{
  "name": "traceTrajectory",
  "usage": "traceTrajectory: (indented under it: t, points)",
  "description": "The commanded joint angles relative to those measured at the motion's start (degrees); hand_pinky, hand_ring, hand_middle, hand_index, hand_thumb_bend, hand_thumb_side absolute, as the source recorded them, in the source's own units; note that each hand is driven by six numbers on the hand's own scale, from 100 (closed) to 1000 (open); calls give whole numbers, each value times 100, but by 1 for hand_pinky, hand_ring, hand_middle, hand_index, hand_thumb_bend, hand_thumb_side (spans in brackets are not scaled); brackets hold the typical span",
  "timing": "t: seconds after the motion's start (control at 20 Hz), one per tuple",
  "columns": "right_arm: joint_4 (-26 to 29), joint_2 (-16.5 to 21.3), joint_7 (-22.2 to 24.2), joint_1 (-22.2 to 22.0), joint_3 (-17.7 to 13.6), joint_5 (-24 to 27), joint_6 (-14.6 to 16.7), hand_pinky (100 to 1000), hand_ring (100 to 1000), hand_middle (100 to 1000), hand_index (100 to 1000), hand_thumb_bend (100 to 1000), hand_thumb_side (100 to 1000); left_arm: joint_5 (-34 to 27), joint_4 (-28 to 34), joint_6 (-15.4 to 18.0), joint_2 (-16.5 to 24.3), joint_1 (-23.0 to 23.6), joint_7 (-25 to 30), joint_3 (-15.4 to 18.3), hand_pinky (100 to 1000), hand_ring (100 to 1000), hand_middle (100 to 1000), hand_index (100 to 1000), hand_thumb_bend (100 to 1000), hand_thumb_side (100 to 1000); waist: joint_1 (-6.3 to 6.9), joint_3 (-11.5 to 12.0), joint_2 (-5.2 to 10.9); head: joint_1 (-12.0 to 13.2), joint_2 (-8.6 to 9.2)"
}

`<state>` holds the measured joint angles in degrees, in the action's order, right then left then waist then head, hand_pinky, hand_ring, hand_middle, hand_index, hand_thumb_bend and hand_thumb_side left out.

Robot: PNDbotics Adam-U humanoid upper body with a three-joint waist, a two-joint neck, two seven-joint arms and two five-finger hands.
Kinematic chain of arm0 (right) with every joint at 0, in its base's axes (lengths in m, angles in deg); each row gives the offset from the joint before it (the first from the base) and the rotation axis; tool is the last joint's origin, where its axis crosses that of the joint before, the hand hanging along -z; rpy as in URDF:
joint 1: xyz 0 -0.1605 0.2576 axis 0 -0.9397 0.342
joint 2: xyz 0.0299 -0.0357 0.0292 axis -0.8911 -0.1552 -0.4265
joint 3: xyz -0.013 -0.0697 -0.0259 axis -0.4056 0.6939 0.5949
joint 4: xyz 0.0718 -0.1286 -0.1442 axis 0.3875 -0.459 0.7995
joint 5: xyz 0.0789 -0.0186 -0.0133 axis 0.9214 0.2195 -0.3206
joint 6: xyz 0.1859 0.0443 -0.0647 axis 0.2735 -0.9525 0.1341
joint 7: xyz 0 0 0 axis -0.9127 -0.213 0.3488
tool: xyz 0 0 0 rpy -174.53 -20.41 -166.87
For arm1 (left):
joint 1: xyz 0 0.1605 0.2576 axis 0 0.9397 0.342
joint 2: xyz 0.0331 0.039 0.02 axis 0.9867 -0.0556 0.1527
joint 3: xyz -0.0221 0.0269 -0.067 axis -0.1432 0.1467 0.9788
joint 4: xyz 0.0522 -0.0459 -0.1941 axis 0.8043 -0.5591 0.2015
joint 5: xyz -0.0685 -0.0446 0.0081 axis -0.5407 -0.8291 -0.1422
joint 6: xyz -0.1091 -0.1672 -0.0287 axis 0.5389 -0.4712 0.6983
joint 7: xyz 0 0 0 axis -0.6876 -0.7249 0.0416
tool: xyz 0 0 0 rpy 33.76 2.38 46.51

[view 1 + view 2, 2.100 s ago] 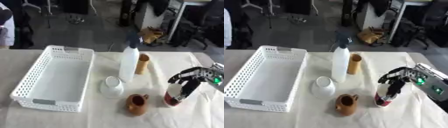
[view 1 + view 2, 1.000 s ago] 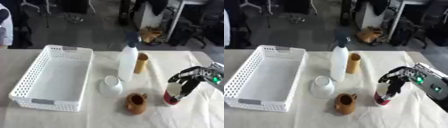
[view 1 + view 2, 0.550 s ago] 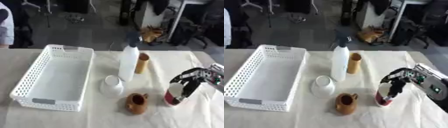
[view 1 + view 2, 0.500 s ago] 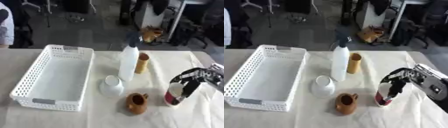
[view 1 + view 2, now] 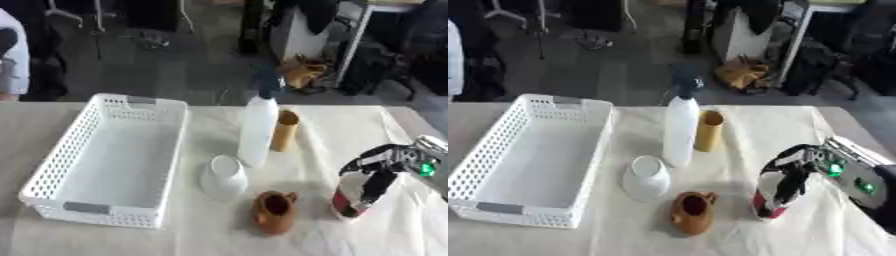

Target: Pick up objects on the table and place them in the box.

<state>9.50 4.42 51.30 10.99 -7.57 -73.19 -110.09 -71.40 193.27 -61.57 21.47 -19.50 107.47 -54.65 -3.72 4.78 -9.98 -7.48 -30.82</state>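
My right hand (image 5: pixel 389 161) comes in from the right edge with its fingers curled round a red and white paper cup, which leans a little at the right of the cloth. Whether the paper cup's base touches the cloth I cannot tell. A white lattice basket (image 5: pixel 96 212) stands empty at the left. Between them are a white spray bottle (image 5: pixel 256 130) with a dark head, a tan tube (image 5: pixel 283 132) upright beside it, a white cup (image 5: pixel 222 175) mouth down, and a brown clay jug (image 5: pixel 273 212) near the front. My left hand shows in neither view.
A pale cloth (image 5: pixel 175 242) covers the table. Beyond its far edge lie a dark floor, chairs and a desk. A person stands at the far left edge, away from the objects.
My right hand has stayed curled round the paper cup, which now leans slightly more. The other objects have not moved.
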Motion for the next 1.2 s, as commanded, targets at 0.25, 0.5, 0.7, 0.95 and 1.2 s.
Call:
traceTrajectory:
  t: [0.25, 0.5, 0.7, 0.95, 1.2]
  points:
    - [9, 123, 343, 225, -133, -95, -345, 515, 853, 869, 800, 533, 394, -12, 76, -9, 24, -59, 33, 48, 958, 799, 734, 801, 100, 896, 7, -21, 80, 2, -8]
    - [103, 134, 343, 295, -212, -144, -379, 446, 804, 811, 741, 495, 366, -1, 76, -17, 25, -47, 20, 53, 961, 799, 735, 800, 100, 897, -2, -35, 94, 5, -42]
    - [132, 134, 343, 307, -207, -155, -398, 416, 786, 802, 705, 481, 333, 2, 76, -23, 20, -44, 8, 58, 961, 797, 735, 800, 100, 896, -6, -36, 102, 7, -69]
    - [130, 134, 343, 272, -168, -107, -397, 408, 786, 817, 686, 466, 308, -1, 76, -28, 15, -48, -7, 65, 962, 795, 734, 799, 100, 895, -3, -32, 107, 5, -105]
    - [126, 137, 343, 232, -132, -39, -380, 478, 804, 838, 727, 546, 339, -7, 76, -39, 9, -53, -16, 71, 961, 792, 734, 799, 100, 895, -1, -34, 105, 8, -127]
